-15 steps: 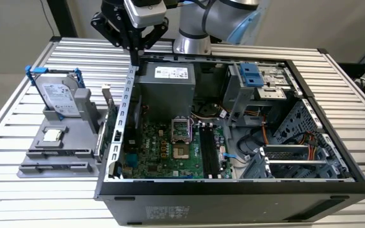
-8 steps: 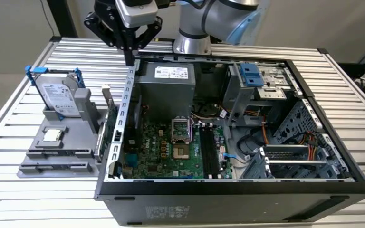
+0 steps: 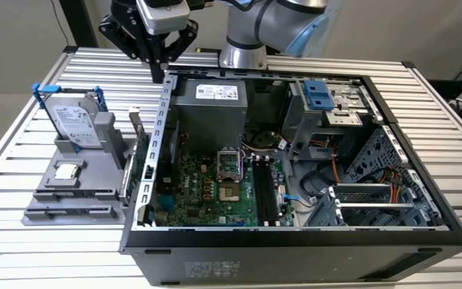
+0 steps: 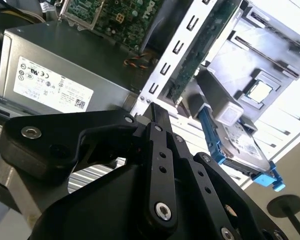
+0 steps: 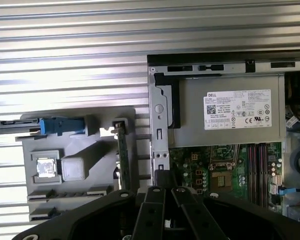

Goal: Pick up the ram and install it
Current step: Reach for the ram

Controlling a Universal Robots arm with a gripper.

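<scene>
Inside the open black computer case (image 3: 295,247), the green motherboard's (image 3: 199,198) long black slots (image 3: 264,189) lie nearest. Beside the case, on the exterior view's left, sits a grey plastic holder (image 3: 94,203) (a silver hard drive in a blue bracket (image 3: 79,123) stands at its far end). Above the case's far corner hangs the black gripper (image 3: 159,75), fingers pressed together; where the thin dark ram stick is, I cannot tell.
</scene>
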